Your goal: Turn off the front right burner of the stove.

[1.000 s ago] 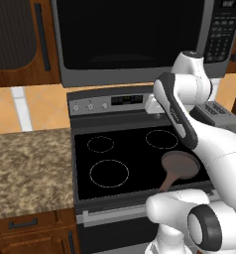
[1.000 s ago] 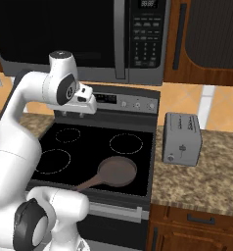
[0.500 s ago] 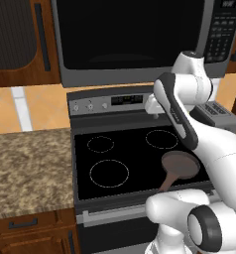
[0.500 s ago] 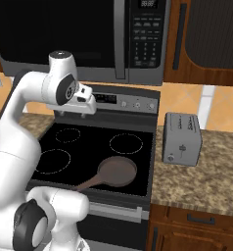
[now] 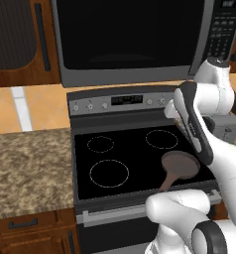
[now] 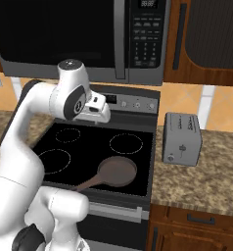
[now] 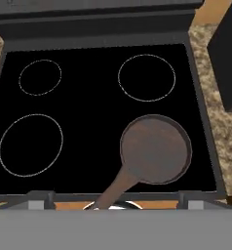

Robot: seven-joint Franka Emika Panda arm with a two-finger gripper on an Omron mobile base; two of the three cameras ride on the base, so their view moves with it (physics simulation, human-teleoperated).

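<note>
- My claw (image 6: 101, 109) hangs with its jaws spread wide, holding nothing, high above the stove's (image 5: 140, 149) front part.
- The front right burner (image 7: 156, 149) lies below it, under the brown pan (image 6: 117, 171).
- The glass stovetop's left half is bare.

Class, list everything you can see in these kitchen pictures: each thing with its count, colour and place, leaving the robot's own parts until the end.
stove: one, steel-grey, black glass top, between the counters.
frying pan: one, brown, front right of the cooktop, handle over the front edge.
microwave: one, black-doored, above the stove.
toaster: one, grey, counter right of the stove.
counters: two, speckled brown, either side of the stove.
arm: one, white, over the cooktop.
gripper: one, open, high above the stove's front part.
</note>
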